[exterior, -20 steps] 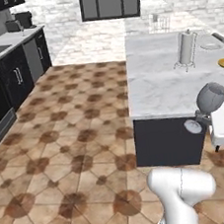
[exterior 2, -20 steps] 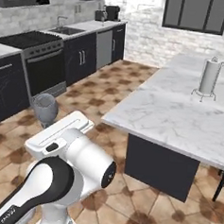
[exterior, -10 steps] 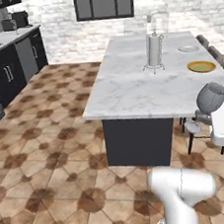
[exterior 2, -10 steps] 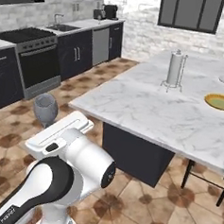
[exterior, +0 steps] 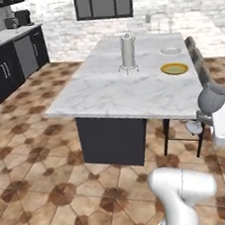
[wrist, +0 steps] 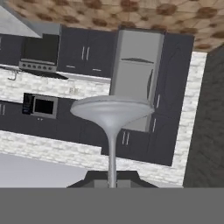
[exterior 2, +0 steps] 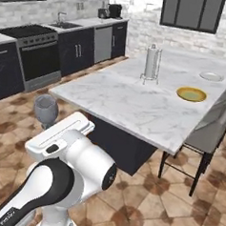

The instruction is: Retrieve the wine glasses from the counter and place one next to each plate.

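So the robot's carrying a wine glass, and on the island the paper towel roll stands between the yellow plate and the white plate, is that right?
Not quite. The gripper is shut on a wine glass, but the paper towel roll stands off to one side of both plates, not between them. The yellow plate and white plate lie next to each other on the island, as the left base view shows.

The marble-topped island (exterior: 117, 96) stood ahead of the claw, carrying three things. A paper-towel roll on a wire stand (exterior: 127, 53) stood upright near its middle, well beyond the claw. The yellow-orange plate (exterior: 174, 68) lay nearer the claw's side, by the chairs' edge, and the white-grey plate (exterior: 171, 50) lay just past it, apart.
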Robot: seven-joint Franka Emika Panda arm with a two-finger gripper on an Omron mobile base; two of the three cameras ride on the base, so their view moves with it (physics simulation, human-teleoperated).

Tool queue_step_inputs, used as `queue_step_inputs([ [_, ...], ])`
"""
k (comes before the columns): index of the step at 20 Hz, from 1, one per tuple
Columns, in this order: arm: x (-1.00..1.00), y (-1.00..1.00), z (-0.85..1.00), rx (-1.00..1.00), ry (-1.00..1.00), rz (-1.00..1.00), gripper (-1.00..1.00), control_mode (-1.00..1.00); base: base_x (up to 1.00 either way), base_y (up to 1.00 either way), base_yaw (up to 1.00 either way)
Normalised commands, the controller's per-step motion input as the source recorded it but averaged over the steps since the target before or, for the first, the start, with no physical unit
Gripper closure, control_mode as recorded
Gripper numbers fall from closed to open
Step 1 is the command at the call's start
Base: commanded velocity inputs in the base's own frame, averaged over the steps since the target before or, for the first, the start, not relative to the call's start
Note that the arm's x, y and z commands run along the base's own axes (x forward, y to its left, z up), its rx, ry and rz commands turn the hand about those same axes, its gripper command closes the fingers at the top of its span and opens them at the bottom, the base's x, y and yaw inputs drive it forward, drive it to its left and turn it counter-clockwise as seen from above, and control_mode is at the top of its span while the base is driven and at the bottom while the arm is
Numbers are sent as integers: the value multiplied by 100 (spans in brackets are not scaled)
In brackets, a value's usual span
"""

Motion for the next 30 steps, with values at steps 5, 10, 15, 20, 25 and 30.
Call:
queue_step_inputs([
  [5,0,0,0,0,0,0,100,100,-1,-100,30],
  [10,0,0,0,0,0,0,100,100,0,-100,43],
  [15,0,0,0,0,0,0,100,100,0,-100,52],
  [20,0,0,0,0,0,0,100,100,0,-100,52],
  [25,0,0,0,0,0,0,100,100,0,-100,55],
  [30,0,0,0,0,0,0,100,100,0,-100,49],
])
